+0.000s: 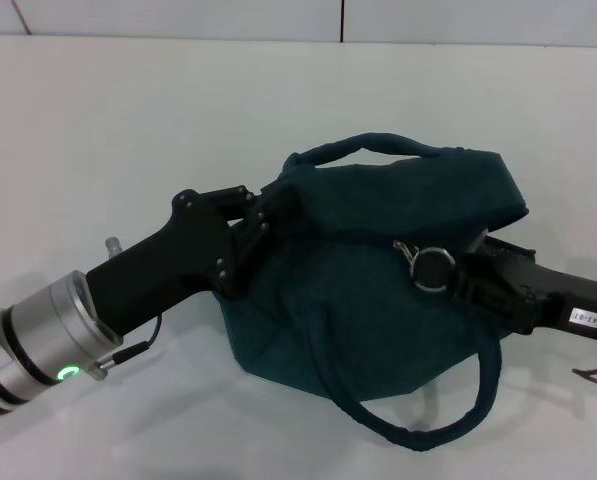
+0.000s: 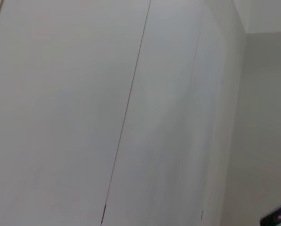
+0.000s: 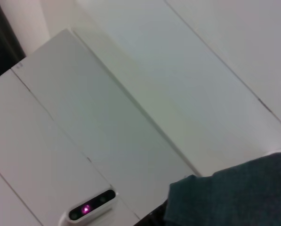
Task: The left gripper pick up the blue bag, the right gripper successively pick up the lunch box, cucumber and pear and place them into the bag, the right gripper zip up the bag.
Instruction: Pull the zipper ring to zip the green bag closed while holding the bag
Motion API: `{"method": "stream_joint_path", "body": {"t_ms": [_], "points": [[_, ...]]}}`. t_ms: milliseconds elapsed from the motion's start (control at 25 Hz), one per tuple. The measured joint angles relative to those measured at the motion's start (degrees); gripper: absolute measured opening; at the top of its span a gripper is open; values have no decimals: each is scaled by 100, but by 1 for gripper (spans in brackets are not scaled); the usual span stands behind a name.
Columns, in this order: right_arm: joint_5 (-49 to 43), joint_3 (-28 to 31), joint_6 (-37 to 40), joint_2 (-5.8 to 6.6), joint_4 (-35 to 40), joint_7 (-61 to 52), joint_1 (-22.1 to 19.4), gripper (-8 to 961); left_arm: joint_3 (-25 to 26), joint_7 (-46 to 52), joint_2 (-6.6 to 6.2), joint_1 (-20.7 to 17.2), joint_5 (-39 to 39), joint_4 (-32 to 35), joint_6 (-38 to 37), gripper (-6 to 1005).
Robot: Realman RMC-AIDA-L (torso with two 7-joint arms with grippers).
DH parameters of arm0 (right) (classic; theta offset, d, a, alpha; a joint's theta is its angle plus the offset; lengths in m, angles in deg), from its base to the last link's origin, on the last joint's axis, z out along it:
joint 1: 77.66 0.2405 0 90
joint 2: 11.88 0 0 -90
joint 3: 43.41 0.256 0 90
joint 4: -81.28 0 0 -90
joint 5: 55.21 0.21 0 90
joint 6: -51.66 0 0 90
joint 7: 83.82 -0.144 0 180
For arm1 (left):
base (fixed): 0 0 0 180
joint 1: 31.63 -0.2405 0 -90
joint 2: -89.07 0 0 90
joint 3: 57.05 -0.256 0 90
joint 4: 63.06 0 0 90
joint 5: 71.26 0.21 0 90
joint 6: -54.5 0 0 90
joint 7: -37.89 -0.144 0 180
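Left gripper (image 1: 261, 215): clenched on the fabric at the left end of the blue bag (image 1: 378, 290), at the top seam where 1 loop handle (image 1: 378, 146) starts. Arm reaches in from the near left.

Right gripper (image 1: 456, 272): on the opposite side of the bag, arm coming in from the right edge. Its tip sits right at the ring zipper pull (image 1: 433, 268), touching or just beside it. Cannot tell whether it is pinching the ring; the fingers are not separable from the dark housing.

Bag position: between the 2 grippers, resting on the white table (image 1: 128, 120), slumped and creased. 2nd handle (image 1: 418, 425) droops toward the near edge, below the right gripper.

Handling, judged: soft fabric, no stiffness, sags wherever unsupported. Probably light to moderate. Best holds are the seam by a handle and the ring pull; the flat panels would just bunch.

Contents: mouth looks folded over or closed from the head view; interior not visible. Lunch box, cucumber and pear not seen anywhere, so likely inside already.

Wrist views: left shows only pale wall panels; right shows a corner of teal fabric.
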Motion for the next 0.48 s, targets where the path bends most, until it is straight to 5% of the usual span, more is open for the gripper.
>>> {"method": "stream_joint_path", "body": {"t_ms": [280, 480], "points": [[13, 16, -30, 18, 15, 5, -46, 16, 0, 0, 0, -9, -50, 0, 0, 85], [19, 191, -3, 50, 30, 10, -169, 17, 0, 0, 0, -2, -66, 0, 1, 90]]}}
